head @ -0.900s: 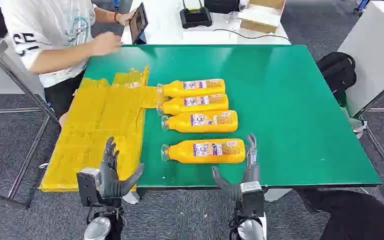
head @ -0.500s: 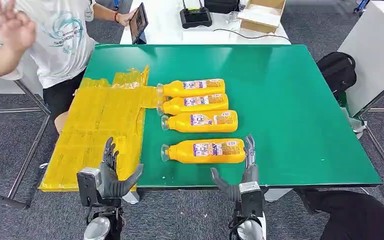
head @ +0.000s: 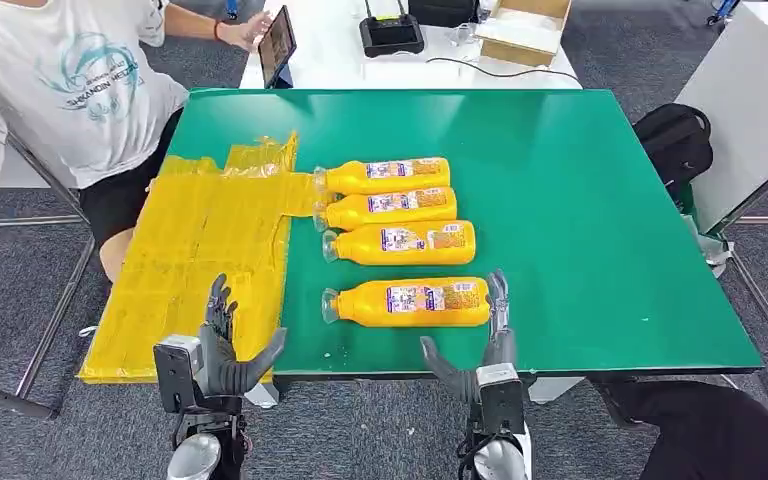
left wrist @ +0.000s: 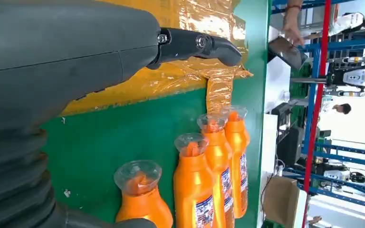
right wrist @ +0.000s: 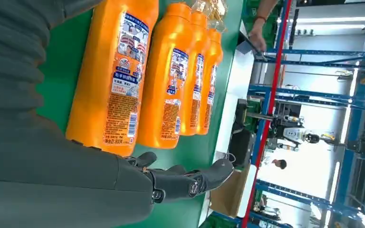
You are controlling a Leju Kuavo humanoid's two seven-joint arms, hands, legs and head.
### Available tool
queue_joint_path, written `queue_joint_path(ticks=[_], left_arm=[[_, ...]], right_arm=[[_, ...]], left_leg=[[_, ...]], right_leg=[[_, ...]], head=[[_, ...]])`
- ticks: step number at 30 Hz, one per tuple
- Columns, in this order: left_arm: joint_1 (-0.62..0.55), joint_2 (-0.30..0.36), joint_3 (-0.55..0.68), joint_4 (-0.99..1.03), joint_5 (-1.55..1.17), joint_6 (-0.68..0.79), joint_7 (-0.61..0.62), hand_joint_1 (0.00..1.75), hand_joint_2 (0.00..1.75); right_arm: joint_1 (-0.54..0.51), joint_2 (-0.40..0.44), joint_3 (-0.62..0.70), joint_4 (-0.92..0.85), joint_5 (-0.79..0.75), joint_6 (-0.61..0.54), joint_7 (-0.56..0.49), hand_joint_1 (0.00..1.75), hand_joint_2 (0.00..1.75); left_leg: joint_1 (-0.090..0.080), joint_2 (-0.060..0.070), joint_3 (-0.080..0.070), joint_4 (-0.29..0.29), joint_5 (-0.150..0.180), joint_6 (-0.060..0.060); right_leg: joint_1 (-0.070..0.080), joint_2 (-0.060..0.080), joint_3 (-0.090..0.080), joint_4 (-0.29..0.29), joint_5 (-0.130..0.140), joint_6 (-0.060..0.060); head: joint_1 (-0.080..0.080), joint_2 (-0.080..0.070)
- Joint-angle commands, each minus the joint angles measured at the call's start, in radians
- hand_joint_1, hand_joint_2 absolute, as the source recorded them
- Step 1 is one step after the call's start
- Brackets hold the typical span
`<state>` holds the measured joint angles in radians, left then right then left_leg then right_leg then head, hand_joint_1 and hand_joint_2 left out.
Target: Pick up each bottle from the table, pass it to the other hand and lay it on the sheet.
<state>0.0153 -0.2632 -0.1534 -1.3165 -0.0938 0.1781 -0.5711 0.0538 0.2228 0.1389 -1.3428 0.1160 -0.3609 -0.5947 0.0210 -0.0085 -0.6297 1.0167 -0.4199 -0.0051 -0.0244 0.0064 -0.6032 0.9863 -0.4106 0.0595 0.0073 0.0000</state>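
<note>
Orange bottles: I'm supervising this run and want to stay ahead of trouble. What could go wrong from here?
1. The nearest orange bottle lies on its side, so a push from the open right hand might roll it toward the table edge.
2. The next bottle lies close behind; a wide grasp could knock it.
3. The yellow sheet overhangs the edge, so a bottle laid there may slide off.
</note>
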Motion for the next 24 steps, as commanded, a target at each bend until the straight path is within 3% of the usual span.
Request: queue_joint_path(ticks=[1,5,14,18,24], left_arm=[[-0.028,0.009,0.005,0.055,-0.038,0.033,-0.011,0.0,1.75],[-0.037,0.008,0.003,0.062,-0.053,0.036,-0.014,0.0,1.75],[-0.047,0.013,0.006,0.057,-0.085,0.02,-0.005,0.0,1.75],[-0.055,0.012,0.014,0.063,-0.091,0.01,0.0,0.0,1.75],[-0.066,0.01,0.019,0.078,-0.09,0.002,0.0,0.0,1.75]], right_arm=[[-0.046,-0.032,0.009,0.061,0.055,0.026,0.029,0.0,1.75],[-0.107,-0.09,0.061,0.08,0.21,0.032,0.115,0.0,1.75],[-0.43,-0.189,0.148,0.321,0.451,0.117,0.382,0.0,1.75],[-0.521,-0.206,0.186,0.416,0.478,0.175,0.429,0.0,1.75],[-0.556,-0.212,0.231,0.467,0.504,0.22,0.459,0.0,1.75]], left_leg=[[0.0,0.001,0.006,-0.001,-0.002,0.001],[0.0,0.001,0.003,-0.001,-0.001,0.001],[0.0,0.005,0.005,-0.001,0.0,0.003],[0.0,0.005,0.005,-0.001,0.0,0.003],[0.0,0.002,0.006,-0.001,0.0,0.003]], right_leg=[[0.001,0.0,0.006,-0.002,-0.001,-0.003],[0.001,0.0,0.003,-0.001,0.0,-0.002],[0.001,0.003,0.004,-0.002,0.001,-0.003],[0.001,0.004,0.004,-0.001,0.001,-0.002],[0.001,0.001,0.006,-0.002,0.0,-0.003]], head=[[0.0,0.0],[0.0,0.0],[0.0,0.0],[0.0,0.0],[0.0,0.0]])
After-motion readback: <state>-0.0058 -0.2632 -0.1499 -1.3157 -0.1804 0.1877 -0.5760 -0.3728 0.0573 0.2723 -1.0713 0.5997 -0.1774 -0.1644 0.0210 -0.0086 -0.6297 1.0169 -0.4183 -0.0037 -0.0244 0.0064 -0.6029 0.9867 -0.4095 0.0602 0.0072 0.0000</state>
